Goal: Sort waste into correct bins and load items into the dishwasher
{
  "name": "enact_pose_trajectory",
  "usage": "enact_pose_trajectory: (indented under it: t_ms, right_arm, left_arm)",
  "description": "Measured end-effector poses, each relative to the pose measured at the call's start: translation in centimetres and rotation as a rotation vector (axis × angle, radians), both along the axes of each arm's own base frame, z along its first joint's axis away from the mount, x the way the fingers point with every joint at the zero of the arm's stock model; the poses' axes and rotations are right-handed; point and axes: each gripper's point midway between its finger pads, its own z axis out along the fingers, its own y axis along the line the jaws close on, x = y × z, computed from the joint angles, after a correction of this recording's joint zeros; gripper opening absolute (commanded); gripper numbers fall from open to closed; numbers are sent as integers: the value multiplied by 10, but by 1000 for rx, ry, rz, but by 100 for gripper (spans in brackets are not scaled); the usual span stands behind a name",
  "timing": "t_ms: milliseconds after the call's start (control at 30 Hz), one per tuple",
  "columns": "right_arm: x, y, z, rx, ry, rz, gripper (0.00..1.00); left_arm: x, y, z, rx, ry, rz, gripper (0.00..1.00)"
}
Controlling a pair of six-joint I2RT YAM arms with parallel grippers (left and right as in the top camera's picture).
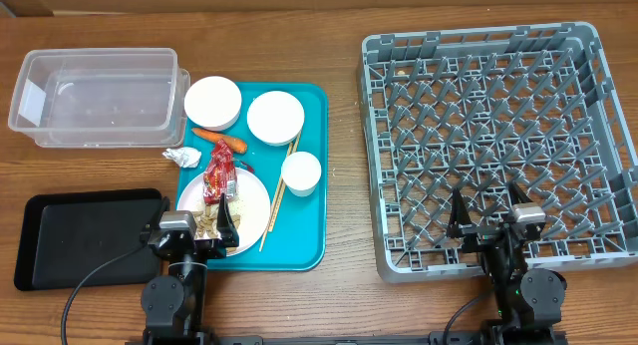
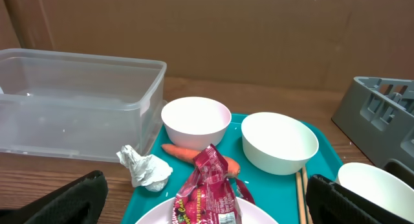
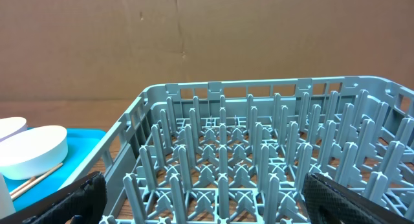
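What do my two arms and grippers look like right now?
The left arm and right arm are black with rounded joint housings and a silver-grey box at each wrist. The left gripper and right gripper have matte black fingers. A black cable loops away from the left arm. No markings show.

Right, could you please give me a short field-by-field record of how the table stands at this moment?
left gripper: open, empty, at the plate's near edge
right gripper: open, empty, at the dish rack's near edge
dish rack: no tableware in it
clear tub: nothing inside
black tray: nothing on it
teal tray: holds bowls, cup, plate, chopsticks, carrot
wrapper: lying on the plate
scrap: lying across the teal tray's left edge
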Motion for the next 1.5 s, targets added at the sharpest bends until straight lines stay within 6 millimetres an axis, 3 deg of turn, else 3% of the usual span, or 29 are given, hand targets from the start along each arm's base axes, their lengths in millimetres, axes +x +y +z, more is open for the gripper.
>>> enact_pose_trajectory:
  t_ms: [333, 467, 667, 733, 867, 967, 1100, 1233, 1367, 1500]
  right_arm:
    - [0, -3, 0, -4, 0, -19, 100]
    - [0, -4, -1, 26, 6, -22, 100]
    - [-3, -5, -12, 38, 120, -31, 100]
    - [-4, -5, 1, 38, 134, -31, 100]
    - [-3, -5, 48, 40, 200, -34, 100]
    - [3, -5, 68, 35, 310, -37, 100]
    - [17, -4, 80, 23, 517, -41, 100]
    - [27, -1, 69, 19, 648, -34, 100]
    - [28, 4, 49, 25, 738, -7, 100]
    - [28, 6, 49, 29, 741, 2, 100]
  left_arm:
    - [0, 0, 0, 0, 0, 0, 100]
    - [1, 3, 12, -6, -47, 16, 100]
    - [-4, 5, 0, -58, 51, 33, 100]
    - [-6, 6, 12, -66, 70, 40, 100]
    - [-3, 7, 46, -63, 168, 54, 100]
    - [7, 8, 55, -54, 317, 63, 100]
    - [32, 8, 66, -40, 532, 71, 100]
    - [50, 8, 73, -35, 631, 74, 100]
    - [63, 8, 55, -32, 715, 76, 100]
    - [70, 8, 31, -26, 796, 82, 100]
